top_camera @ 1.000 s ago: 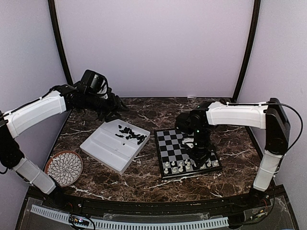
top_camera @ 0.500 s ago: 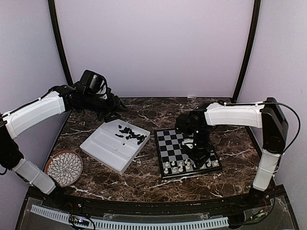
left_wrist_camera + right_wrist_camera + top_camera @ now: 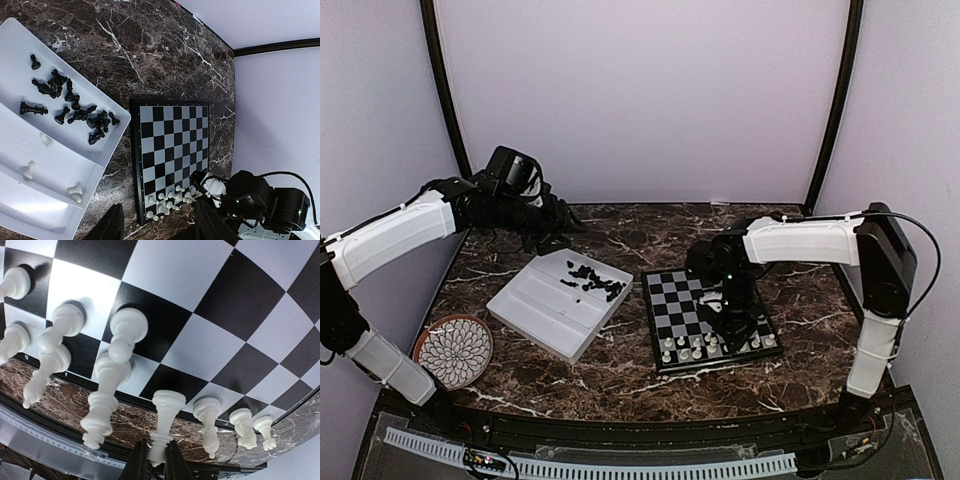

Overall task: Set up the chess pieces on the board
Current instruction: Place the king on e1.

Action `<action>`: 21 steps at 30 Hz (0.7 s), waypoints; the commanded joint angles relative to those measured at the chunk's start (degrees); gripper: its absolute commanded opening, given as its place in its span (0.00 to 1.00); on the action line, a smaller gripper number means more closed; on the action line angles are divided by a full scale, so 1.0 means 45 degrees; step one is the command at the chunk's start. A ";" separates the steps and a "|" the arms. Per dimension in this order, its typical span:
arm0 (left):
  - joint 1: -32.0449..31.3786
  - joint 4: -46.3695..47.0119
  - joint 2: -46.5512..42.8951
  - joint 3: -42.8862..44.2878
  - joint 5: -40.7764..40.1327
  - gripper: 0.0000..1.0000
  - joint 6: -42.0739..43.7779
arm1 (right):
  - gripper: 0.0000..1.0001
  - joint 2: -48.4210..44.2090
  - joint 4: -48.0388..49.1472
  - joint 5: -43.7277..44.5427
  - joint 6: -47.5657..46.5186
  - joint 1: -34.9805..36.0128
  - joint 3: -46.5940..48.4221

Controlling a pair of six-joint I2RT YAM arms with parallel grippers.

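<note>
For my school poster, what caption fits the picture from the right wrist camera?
The right gripper pinches a white chess piece standing in the edge row of the board.

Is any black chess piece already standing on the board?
No, the black pieces all lie in the white tray; only white pieces stand on the board.

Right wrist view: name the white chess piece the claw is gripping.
The white piece at bottom centre: its top sits between the right claw tips, while the other white pieces stand free.
</note>
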 commanded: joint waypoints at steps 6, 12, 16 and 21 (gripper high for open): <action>0.0101 -0.0071 -0.0332 -0.0152 0.0054 0.51 0.0173 | 0.08 0.0253 0.0131 -0.0175 -0.0156 -0.0106 -0.0058; 0.0101 -0.0062 -0.0328 -0.0152 0.0089 0.51 0.0173 | 0.22 0.0216 0.0131 -0.0039 -0.0126 -0.0107 -0.0011; 0.0101 -0.0050 -0.0329 -0.0171 0.0093 0.51 0.0159 | 0.24 0.0211 0.0111 0.0030 -0.0104 -0.0098 0.0040; 0.0104 -0.0030 -0.0325 -0.0172 0.0108 0.51 0.0154 | 0.24 0.0124 0.0096 0.0096 -0.0087 -0.0105 0.0077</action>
